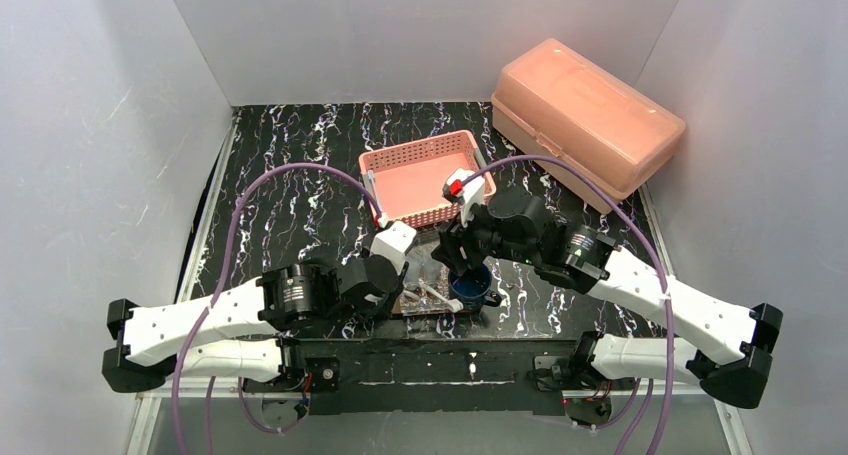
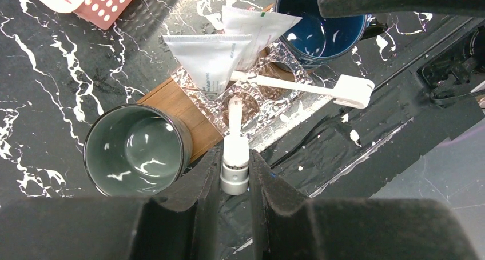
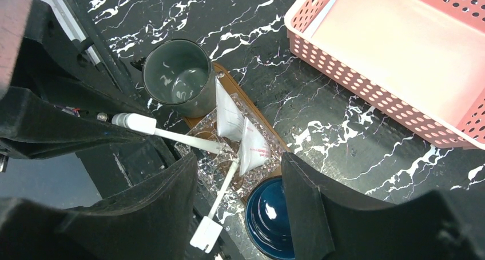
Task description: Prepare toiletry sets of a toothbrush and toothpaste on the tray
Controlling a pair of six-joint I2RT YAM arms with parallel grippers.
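Left pincer clamps toothbrush poking into clear multi-hole holder with two tubes; right pincer open over blue mug.

We see our right gripper, jaws apart, above the dark blue mug. On the wooden tray, the clear multi-hole holder has two toothpaste tubes and a toothbrush; the grey-green cup stands beyond.

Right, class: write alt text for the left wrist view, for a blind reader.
The left claw is shut on a white toothbrush pointing into a clear multi-hole holder on the wooden tray. The holder has two toothpaste tubes and another toothbrush; a grey-green cup stands left, a blue mug beyond.
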